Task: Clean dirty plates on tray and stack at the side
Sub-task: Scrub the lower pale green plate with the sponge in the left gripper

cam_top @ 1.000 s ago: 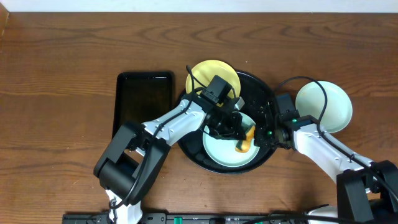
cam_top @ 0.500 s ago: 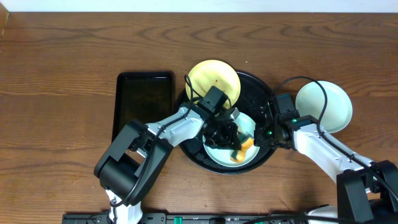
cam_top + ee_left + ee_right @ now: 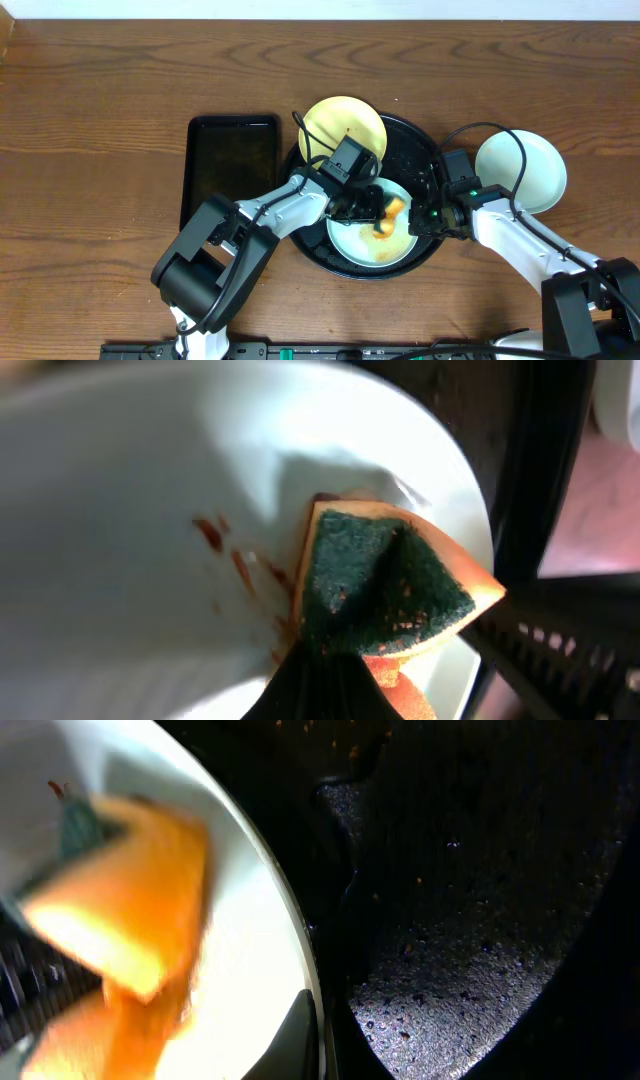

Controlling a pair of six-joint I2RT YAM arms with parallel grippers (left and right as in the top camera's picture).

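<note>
A mint-blue plate (image 3: 360,245) with brown smears (image 3: 210,535) lies in the round black tray (image 3: 425,150). My left gripper (image 3: 372,208) is shut on an orange sponge with a green face (image 3: 380,585) and presses it on the plate's upper right part. My right gripper (image 3: 422,215) is shut on that plate's right rim (image 3: 300,1020). A pale yellow plate (image 3: 340,125) rests on the tray's back left rim. A second mint-blue plate (image 3: 525,170) sits on the table to the right of the tray.
A smaller rectangular black tray (image 3: 232,165) lies left of the round tray. The wooden table (image 3: 100,120) extends to the left and back. The right arm's cable loops over the plate on the right.
The left gripper swept the sponge down toward the plate's front, then back up to its upper right. The right gripper has held still on the rim.
</note>
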